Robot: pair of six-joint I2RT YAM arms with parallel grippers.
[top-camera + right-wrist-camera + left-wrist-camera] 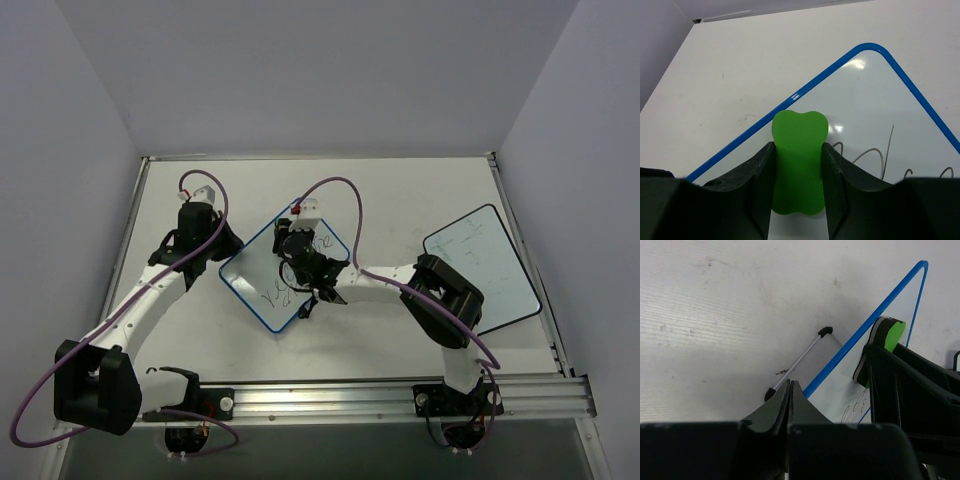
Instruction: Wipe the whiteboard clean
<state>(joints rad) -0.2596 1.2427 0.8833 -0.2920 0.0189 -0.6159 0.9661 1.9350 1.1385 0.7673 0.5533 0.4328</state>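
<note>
One claw (799, 157) with eraser (800, 132) over whiteboard (875, 95)

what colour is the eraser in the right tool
Bright green eraser; it shows best in the right wrist view.

Claw (790, 384) closed — perhaps touching whiteboard (909, 300).

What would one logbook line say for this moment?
right gripper: shut on green eraser over whiteboard | left gripper: shut, beside blue frame | handwriting: visible on board
</note>
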